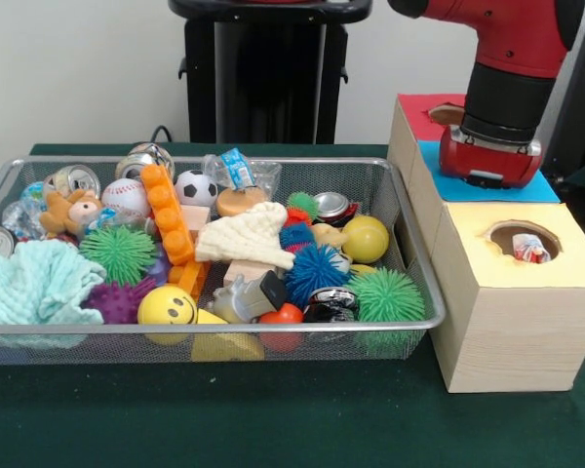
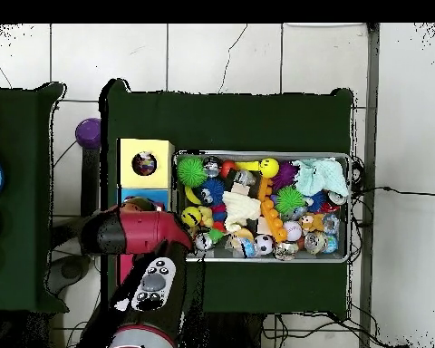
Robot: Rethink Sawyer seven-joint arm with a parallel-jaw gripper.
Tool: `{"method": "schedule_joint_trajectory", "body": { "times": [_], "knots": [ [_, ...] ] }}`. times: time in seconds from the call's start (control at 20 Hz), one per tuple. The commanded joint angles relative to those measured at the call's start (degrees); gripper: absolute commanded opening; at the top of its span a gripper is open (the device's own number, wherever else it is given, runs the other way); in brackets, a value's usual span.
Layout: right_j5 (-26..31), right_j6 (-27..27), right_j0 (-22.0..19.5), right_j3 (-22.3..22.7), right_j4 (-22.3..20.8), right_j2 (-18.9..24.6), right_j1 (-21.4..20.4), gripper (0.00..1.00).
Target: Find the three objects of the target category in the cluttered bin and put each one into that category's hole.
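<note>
Meanwhile, the red and black arm (image 1: 502,78) hangs low over the blue-topped box (image 1: 497,185), the middle of three boxes standing right of the wire bin (image 1: 409,327) on the green surface (image 1: 273,419). Its hand is hidden beneath the wrist in both views, so whether it is wide, narrow or holding anything cannot be told. Inside the round hole (image 1: 524,241) of the near, yellow-topped box (image 1: 512,322), a dotted fabric piece (image 1: 531,249) shows whitish with red; most of it lies below the rim and is hard to make out. The red-topped box (image 1: 424,112) at the far end is partly covered by the arm. Within the bin, a teal towel (image 1: 29,283) fills the near left corner, a cream knitted cloth (image 1: 249,239) lies across the middle, and spiky balls, cans and toys crowd around them. From overhead, the arm covers much of the box row.
</note>
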Motion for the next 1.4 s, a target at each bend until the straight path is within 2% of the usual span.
{"method": "schedule_joint_trajectory", "body": {
  "times": [0.05, 0.7, 1.4],
  "knots": [
    [-3.1, 10.6, -3.8, -1.5, 3.0, 4.9, -2.1, 0.0],
    [-1.9, 10.7, -4.7, 0.8, 3.3, 5.7, -4.2, 0.0],
    [0.0, 12.0, -2.9, 2.6, 4.0, 4.6, -6.9, 0.0]
  ]
}}
